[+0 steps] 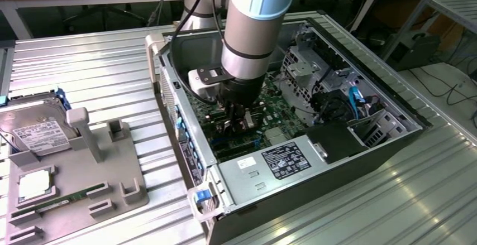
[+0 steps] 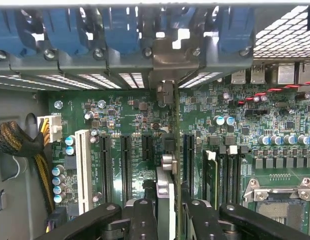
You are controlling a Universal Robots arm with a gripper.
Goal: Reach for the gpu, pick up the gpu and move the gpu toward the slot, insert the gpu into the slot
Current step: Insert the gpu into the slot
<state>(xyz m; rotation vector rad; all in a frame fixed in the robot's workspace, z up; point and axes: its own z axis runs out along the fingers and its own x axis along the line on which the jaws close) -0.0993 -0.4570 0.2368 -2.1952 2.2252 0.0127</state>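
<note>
My gripper point(image 1: 237, 123) reaches down into the open computer case, low over the green motherboard point(image 1: 277, 116). In the wrist view my gripper point(image 2: 170, 220) is shut on the gpu point(image 2: 177, 125), a thin dark card seen edge-on between the two black fingers point(image 2: 143, 219). The card's silvery bracket point(image 2: 174, 60) stands at the case's rear opening, among the blue latches point(image 2: 120, 27). The black slot point(image 2: 188, 160) shows as a narrow strip right beside the card's edge. I cannot tell whether the card sits in it.
Black expansion slots point(image 2: 126, 165) and a white slot point(image 2: 84, 170) lie beside the card; a braided cable bundle point(image 2: 17, 142) and CPU socket point(image 2: 280, 200) flank them. Outside the case point(image 1: 328, 183), a grey fixture tray point(image 1: 130, 161) holds a hard drive point(image 1: 37, 130) and green memory stick point(image 1: 63, 200).
</note>
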